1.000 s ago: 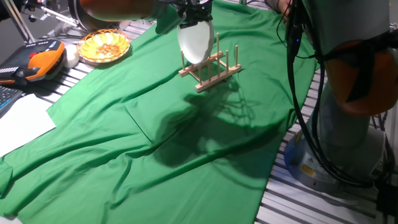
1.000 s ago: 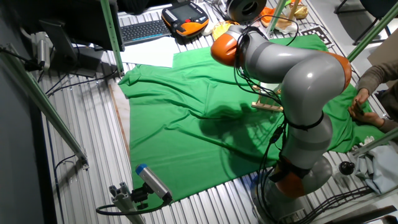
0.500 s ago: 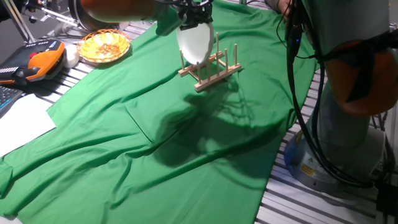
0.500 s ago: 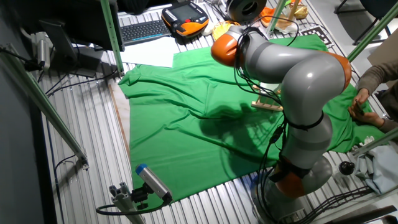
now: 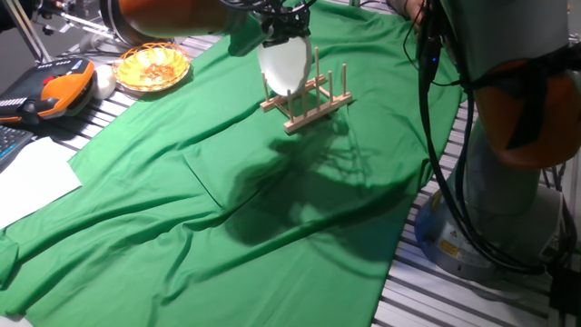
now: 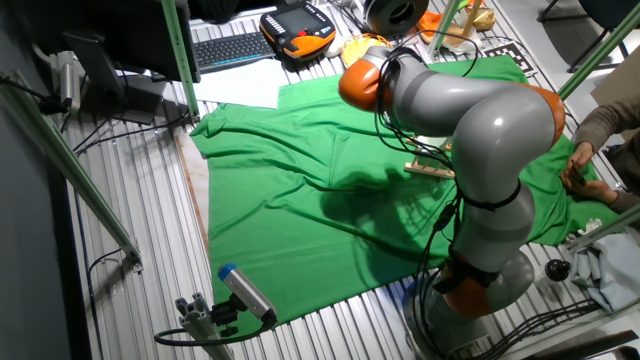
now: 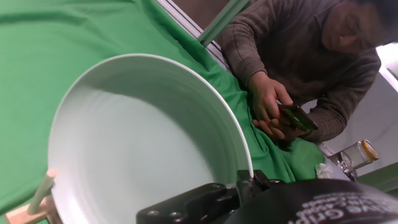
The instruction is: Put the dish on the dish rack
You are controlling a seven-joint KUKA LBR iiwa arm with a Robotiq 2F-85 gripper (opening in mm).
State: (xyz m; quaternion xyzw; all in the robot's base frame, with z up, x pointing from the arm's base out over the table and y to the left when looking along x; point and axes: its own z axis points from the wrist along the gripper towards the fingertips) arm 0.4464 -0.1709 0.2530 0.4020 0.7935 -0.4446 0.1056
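The dish is a plain white plate held on edge over the near end of the small wooden dish rack. Its lower edge is down among the upright pegs. My gripper is above it, shut on the plate's top rim. In the hand view the dish fills about a third of the frame. One black finger sits at its rim, and a rack peg shows at the lower left. In the other fixed view the arm hides the gripper and dish, and only the rack shows.
A green cloth covers the table. An orange-yellow basket of food and a teach pendant lie at the far left, beside white paper. A person with a phone sits beyond the cloth. The arm base and cables stand at the right.
The arm's orange link is still in view above the rack. The dish stays in the gripper at the rack, barely moved.
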